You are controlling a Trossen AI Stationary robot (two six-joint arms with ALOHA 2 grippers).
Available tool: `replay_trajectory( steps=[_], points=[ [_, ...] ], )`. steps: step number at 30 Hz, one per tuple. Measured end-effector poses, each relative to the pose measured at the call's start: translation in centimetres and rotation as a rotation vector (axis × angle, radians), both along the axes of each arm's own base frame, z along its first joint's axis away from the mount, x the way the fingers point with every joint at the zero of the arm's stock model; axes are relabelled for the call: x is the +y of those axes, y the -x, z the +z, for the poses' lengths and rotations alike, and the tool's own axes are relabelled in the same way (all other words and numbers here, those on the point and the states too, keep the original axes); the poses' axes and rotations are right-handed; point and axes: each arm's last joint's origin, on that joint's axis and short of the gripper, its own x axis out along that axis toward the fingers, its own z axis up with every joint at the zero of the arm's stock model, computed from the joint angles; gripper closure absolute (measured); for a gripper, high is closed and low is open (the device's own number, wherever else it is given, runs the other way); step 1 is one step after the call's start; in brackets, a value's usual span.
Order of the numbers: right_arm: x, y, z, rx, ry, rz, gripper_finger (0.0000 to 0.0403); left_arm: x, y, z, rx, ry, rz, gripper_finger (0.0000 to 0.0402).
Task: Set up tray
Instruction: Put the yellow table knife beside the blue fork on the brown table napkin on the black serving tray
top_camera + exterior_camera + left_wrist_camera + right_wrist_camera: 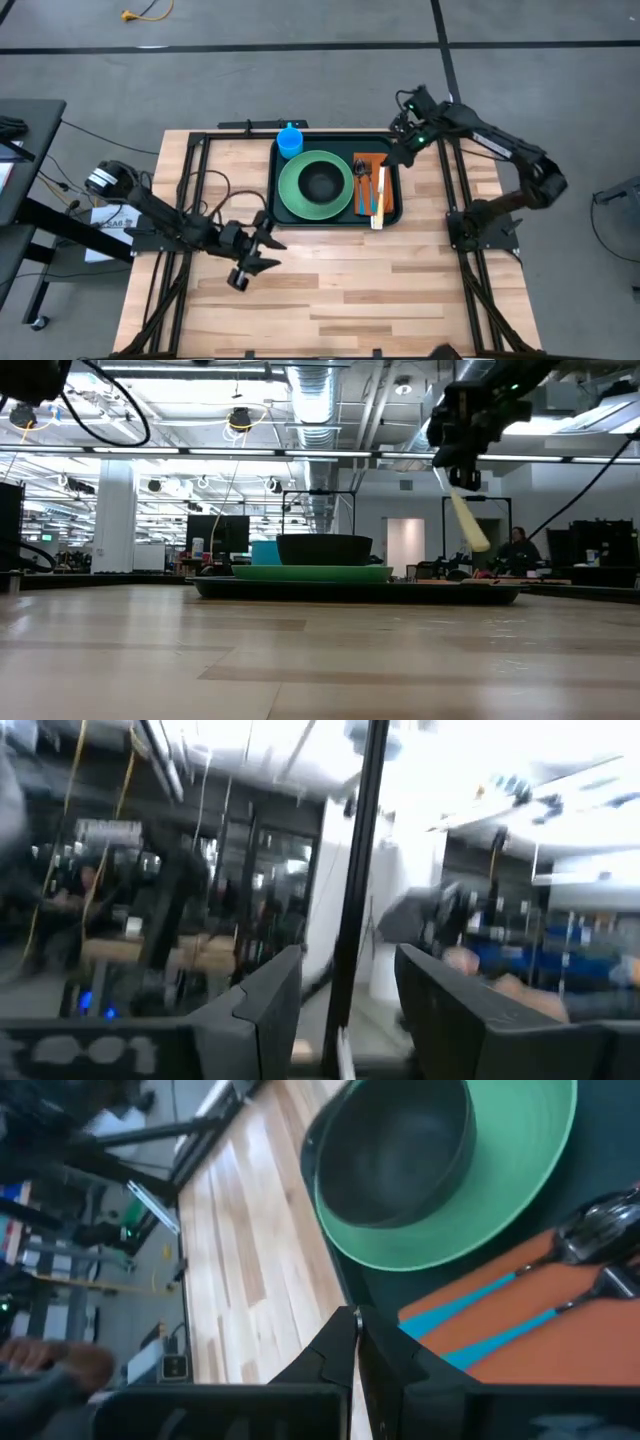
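Observation:
The dark green tray point(392, 215) lies at the table's far middle. It carries a light-green plate point(295, 195) with a black bowl point(320, 182), a blue cup point(289, 140) and an orange napkin point(362, 195) bearing blue-handled cutlery point(500, 1295). My right gripper point(396, 157) hovers over the tray's far right corner, shut on a pale flat stick point(468, 520). My left gripper point(250, 262) hangs open over bare wood near the table's left middle; in its wrist view its fingers point(270, 1010) point up into the room with nothing between them. My right gripper pinches the pale stick's upper end point(448, 480) between its two shut fingers, slanting down from the table's far right. The stick hangs tilted below the fingers, its wider lower end point(478, 542) clear above the tray. In the wrist view only a thin pale edge point(358, 1380) shows between the fingers.
Black frame rails point(190, 190) run along the table's left and right sides. Bare wooden table top point(350, 290) stretches from the tray to the near edge. A dark side table point(25, 130) stands off the left side.

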Motion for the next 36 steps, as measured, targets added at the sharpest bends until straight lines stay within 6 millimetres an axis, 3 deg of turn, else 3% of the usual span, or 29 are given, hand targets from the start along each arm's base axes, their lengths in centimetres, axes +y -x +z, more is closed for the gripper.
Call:
replay_trajectory(
  steps=[3,10,21,29,36],
  points=[
    [-1.5,-0.6,-0.6,0.038,-0.026,0.016,0.0403,0.4,0.6,1.0,-0.060,0.011,0.006,0.0249],
    [-4.6,-1.5,-2.6,0.117,-0.099,0.037,0.0403,1.2,2.2,2.5,0.012,-0.093,0.030,0.0249],
    [-8.7,0.1,-6.7,0.137,-0.215,-0.043,0.0403,3.8,5.4,3.2,0.235,-0.177,0.069,0.0249],
    [-10.7,1.2,-10.0,0.155,-0.279,-0.079,0.0403,3.8,5.4,2.8,0.281,-0.196,0.074,0.0249],
    [-11.3,1.2,-12.1,0.175,-0.313,-0.068,0.0403,3.8,5.2,2.6,0.299,-0.201,0.083,0.0249]
  ],
)
